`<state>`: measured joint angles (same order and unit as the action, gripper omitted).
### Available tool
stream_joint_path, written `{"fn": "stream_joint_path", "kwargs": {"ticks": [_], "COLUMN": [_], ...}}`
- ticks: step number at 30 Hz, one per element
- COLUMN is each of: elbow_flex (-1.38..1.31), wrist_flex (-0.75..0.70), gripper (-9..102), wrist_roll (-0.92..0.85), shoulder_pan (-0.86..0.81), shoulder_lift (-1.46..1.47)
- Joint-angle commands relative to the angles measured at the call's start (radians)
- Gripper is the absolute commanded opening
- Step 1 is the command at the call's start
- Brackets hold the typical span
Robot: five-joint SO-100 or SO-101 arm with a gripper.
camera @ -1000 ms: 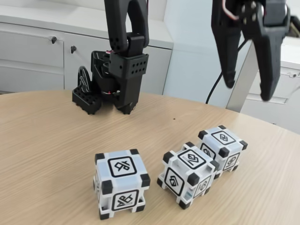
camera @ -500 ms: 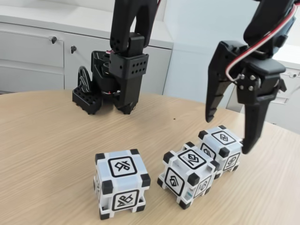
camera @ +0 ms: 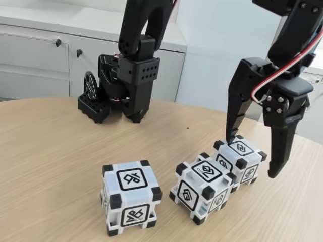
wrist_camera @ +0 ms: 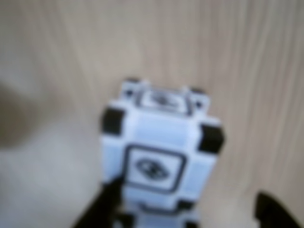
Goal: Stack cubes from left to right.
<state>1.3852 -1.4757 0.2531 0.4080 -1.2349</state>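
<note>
Fixed view bright, evenly lit, sharp across the frame; diffuse daylight look. Soft, faint shadows under the cubes (camera: 131, 196) on the table (camera: 50, 166), lower half of frame. Mild sheen on the pale cabinet fronts (camera: 35, 60), upper left. No visible edge distortion. Wrist view heavily blurred, out of focus throughout; cube (wrist_camera: 159, 152) at centre smeared, glyph unreadable. Dark soft shadow patch at left edge, brighter washed-out wood lower left.

The round table (camera: 45, 151) had a pale wood-grain top, smooth and matt. The three white plastic cubes (camera: 130, 203) (camera: 204, 188) (camera: 238, 159) looked faintly glossy — black corner blocks duller. The black plastic gripper (camera: 252, 159) appeared matt — lightly ridged.
</note>
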Motion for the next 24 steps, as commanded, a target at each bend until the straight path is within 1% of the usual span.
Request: {"fn": "stream_joint_path", "kwargs": {"ticks": [1,7,10,16,20,24], "elbow_flex": [-0.017,-0.015,-0.002,0.005,0.011,0.080], "wrist_flex": [-0.003,-0.003,-0.003,-0.005,-0.006,0.000], "gripper": [29,30,30,30,30,30], "wrist_roll": [0.012,0.020,0.008,0.049,0.140,0.163], "shoulder_pan": [-0.002,-0.002,0.032,0.169,0.184,0.170], "shoulder_lift": [-0.009,-0.215,-0.293,-0.302,-0.301,-0.301]}}
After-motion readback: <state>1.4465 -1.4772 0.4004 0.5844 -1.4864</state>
